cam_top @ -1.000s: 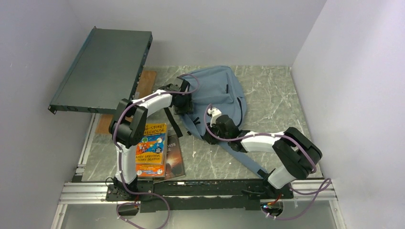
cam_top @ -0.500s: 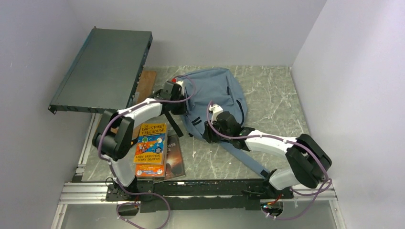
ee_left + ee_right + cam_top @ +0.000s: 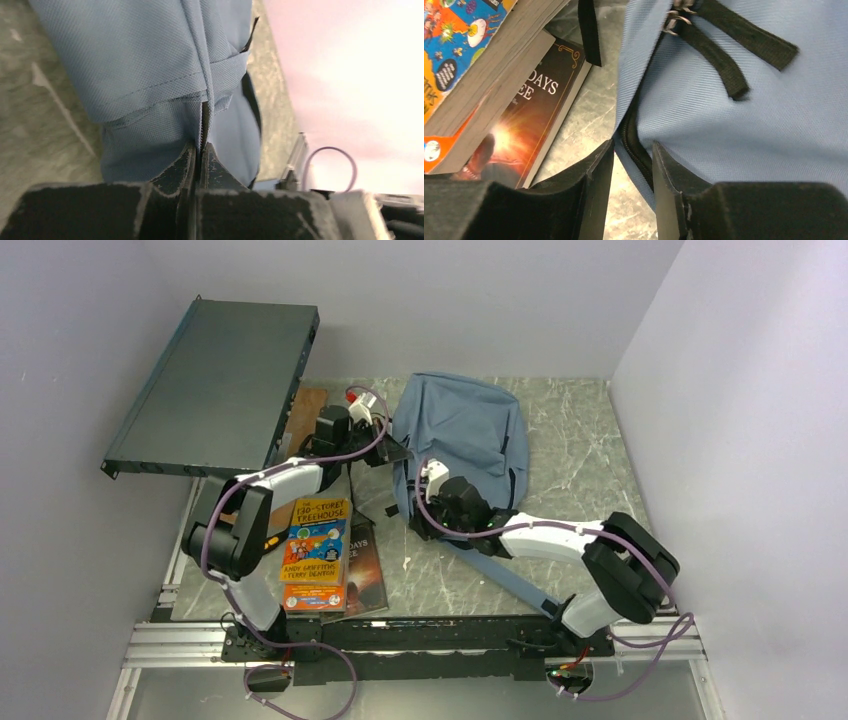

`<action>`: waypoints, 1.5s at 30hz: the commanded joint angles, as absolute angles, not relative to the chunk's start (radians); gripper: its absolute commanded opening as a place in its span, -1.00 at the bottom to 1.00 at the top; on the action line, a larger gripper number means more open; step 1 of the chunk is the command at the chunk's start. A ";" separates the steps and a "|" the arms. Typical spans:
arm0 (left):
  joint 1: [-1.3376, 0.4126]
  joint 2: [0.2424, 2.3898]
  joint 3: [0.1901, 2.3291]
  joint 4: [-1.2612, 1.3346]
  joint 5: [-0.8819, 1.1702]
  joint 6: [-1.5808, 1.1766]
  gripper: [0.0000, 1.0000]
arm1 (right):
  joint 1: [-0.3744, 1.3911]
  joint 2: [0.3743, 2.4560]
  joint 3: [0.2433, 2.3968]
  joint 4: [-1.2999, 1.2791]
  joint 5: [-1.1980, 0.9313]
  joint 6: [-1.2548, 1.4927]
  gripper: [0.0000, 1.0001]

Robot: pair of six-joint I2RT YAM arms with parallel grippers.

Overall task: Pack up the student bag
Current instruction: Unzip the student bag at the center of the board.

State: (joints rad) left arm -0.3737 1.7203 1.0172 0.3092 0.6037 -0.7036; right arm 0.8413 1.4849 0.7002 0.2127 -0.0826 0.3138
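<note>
Your left gripper (image 3: 199, 150) is pinched almost closed on a seam of the backpack (image 3: 150, 65), whose fabric spreads just ahead of its fingers. Your right gripper (image 3: 631, 150) stands narrow, with the backpack's zipped edge loose between its fingers. Two stacked books (image 3: 489, 75) lie just to its left on the table (image 3: 594, 100).
</note>
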 commanded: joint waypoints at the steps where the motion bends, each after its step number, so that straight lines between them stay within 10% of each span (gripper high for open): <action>1: -0.374 1.753 1.042 0.651 0.782 -0.907 -1.00 | 0.916 1.541 0.741 0.254 0.043 0.186 -0.30; 15: -0.373 1.809 1.007 0.811 0.873 -0.986 -1.00 | 0.704 1.236 0.763 0.039 -0.163 0.374 0.02; 45: -0.388 1.812 0.999 0.857 0.884 -1.039 -1.00 | 0.675 1.406 0.932 0.005 -0.217 0.107 -0.08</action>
